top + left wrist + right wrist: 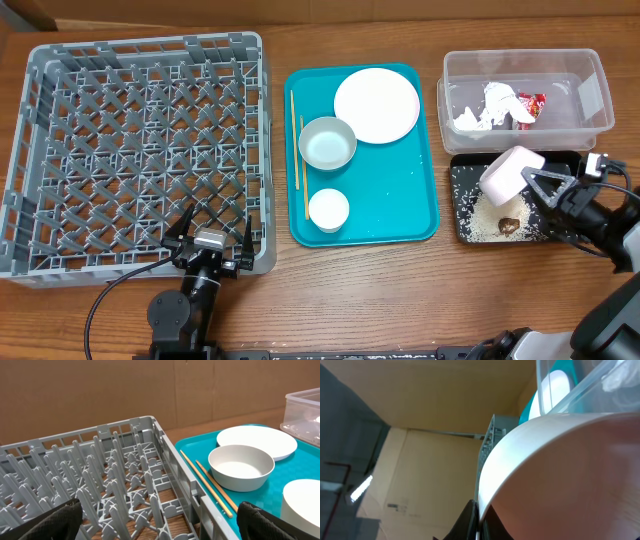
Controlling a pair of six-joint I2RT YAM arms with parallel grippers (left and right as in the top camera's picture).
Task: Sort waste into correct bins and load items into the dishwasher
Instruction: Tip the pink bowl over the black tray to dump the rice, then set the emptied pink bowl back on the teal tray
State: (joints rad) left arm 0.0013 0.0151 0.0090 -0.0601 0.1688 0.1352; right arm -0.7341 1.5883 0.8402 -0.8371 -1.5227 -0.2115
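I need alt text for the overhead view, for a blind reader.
The right gripper holds a tilted white bowl over a black tray of rice. A teal tray with dishes sits between a grey rack and a clear tub.

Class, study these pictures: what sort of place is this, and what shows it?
Likely a lab bench staged for dish clearing: cardboard walls behind a wooden table, a grey dish rack, and the right gripper holding a white bowl over a black tray.

Left hand (212, 236) sits near, fingers spread wide; right hand (534, 182), at right, clamps a tilted round white bowl (506, 172).
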